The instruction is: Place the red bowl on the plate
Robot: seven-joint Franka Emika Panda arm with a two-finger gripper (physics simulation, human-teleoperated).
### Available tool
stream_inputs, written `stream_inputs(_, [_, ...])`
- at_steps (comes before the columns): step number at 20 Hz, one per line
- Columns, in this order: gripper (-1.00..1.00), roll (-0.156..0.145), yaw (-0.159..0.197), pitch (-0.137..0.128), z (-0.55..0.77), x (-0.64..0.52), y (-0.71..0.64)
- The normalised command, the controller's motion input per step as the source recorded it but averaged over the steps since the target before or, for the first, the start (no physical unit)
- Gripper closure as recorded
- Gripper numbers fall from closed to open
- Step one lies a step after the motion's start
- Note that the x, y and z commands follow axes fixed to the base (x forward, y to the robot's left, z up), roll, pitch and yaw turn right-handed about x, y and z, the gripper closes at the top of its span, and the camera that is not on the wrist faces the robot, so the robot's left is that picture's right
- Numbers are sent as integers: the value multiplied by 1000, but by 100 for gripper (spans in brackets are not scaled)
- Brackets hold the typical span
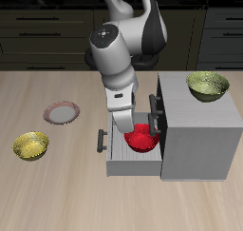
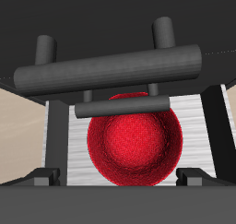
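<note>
A grey cabinet [image 1: 195, 130] is seen on the table [image 1: 57, 187], its drawer [image 1: 128, 157] pulled open. The arm [image 1: 128, 54] is bent forward and down over the drawer, gripper [image 1: 133, 128] pointed into it. The plate [image 1: 63, 112] is set well apart on the table, bare. The red bowl [image 2: 134, 141] is found inside the drawer, directly under the gripper. Step judged: reach for the grasp, bowl not yet lifted. Fingertips [image 2: 37, 178] are seen apart, flanking the bowl, nothing clamped. Next move, as judged: the rim is to be gripped, the bowl lifted clear of the drawer handles and carried to the plate.
</note>
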Motion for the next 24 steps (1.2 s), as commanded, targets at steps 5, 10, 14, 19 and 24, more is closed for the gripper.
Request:
stream_inputs(5, [-100,13,10,28,-230,14,80])
stream_inputs(10, [-100,21,-3,34,-246,49,182])
stream_inputs(14, [-100,2,-15,39,-160,-1,120])
stream_inputs(19, [-100,33,-13,58,-255,-34,255])
stream_inputs(24, [-100,32,-55,69,-223,-45,287])
